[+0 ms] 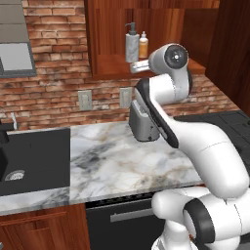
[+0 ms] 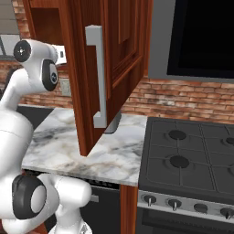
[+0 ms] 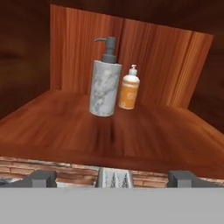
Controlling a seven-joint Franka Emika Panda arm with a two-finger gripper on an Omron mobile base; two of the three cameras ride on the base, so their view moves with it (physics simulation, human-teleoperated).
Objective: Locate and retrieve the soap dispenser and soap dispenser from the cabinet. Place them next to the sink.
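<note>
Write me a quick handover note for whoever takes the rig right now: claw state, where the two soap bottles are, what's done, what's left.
Claw: open, empty, aimed into the open cabinet from in front of the shelf edge.
Marbled soap dispenser: upright on the cabinet shelf, toward the back.
Orange soap bottle: upright just beside it, slightly behind; the two look very close or touching.
Sink: to the left in the counter; marble counter beside it is the drop spot.
Done: cabinet open, bottles located.
Left: grasp each bottle and set both next to the sink.
</note>
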